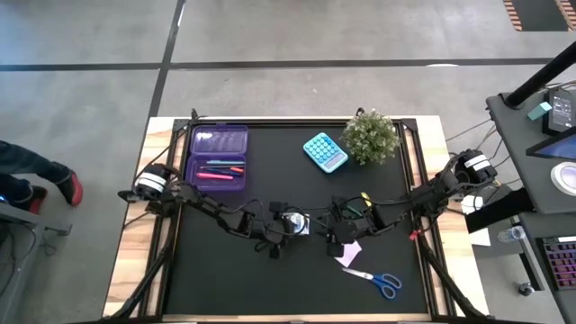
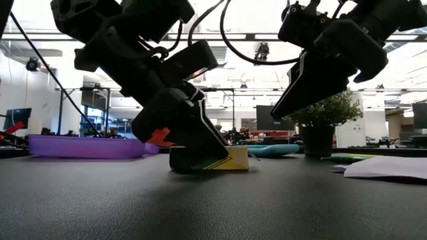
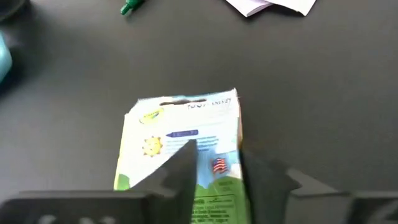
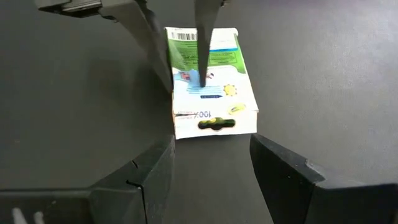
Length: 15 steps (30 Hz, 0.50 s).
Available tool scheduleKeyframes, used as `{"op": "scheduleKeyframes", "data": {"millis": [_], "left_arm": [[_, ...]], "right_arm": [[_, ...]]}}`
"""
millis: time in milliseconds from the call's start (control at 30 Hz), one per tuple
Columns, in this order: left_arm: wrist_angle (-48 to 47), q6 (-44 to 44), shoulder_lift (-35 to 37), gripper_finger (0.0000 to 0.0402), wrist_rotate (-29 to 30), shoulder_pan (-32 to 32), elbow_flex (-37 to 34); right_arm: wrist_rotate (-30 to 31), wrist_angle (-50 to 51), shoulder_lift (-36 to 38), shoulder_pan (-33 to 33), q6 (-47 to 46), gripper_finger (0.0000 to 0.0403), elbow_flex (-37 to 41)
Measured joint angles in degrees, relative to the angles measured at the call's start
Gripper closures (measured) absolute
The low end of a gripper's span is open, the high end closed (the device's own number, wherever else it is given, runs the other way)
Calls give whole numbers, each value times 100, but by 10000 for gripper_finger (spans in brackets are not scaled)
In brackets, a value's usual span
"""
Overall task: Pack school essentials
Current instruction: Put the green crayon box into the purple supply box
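Observation:
The green-white pack [image 3: 180,124] lies flat on the black table near its middle, also seen in the right wrist view [image 4: 211,93] and the low view [image 2: 230,162]. My left gripper [image 3: 214,162] slants down onto it from the table's left [image 1: 290,222], fingers a little apart. My right gripper [image 4: 211,162] is open and hovers just beyond the pack's hang-tab end [image 1: 335,236], touching nothing. The pale paper square [image 1: 349,252] and the blue-handled scissors [image 1: 376,281] lie nearer the near edge. A few pens lie in the purple case [image 1: 217,157]. My left gripper comes at the pack slanting down from the table's left. One finger [image 4: 200,68] lies on the printed top face [image 4: 214,84] near its middle, and the other [image 3: 264,180] stands against one long side edge [image 3: 236,149]. The pack stays flat on the table.
A potted plant [image 1: 371,135] and a teal calculator [image 1: 324,151] stand toward the far edge. A green pen [image 3: 132,6] lies close by the pack. The purple case sits at the far left. Bare black mat stretches along the near edge left of the scissors.

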<state>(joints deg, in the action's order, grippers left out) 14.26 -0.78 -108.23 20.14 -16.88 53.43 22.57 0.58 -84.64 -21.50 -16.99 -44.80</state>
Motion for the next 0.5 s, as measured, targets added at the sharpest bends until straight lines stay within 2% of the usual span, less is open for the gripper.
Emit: {"op": "scheduleKeyframes", "data": {"millis": [133,200,500], "left_arm": [[-11,-35,5,373,-2,-4,0],[-15,-39,14,392,-2,-4,0],[-57,111,210,401,151,-22,-8]], "right_arm": [[-1,-3,0,0,2,202,0],[-2,0,0,0,2,202,0],[0,-1,0,-23,9,202,0]]}}
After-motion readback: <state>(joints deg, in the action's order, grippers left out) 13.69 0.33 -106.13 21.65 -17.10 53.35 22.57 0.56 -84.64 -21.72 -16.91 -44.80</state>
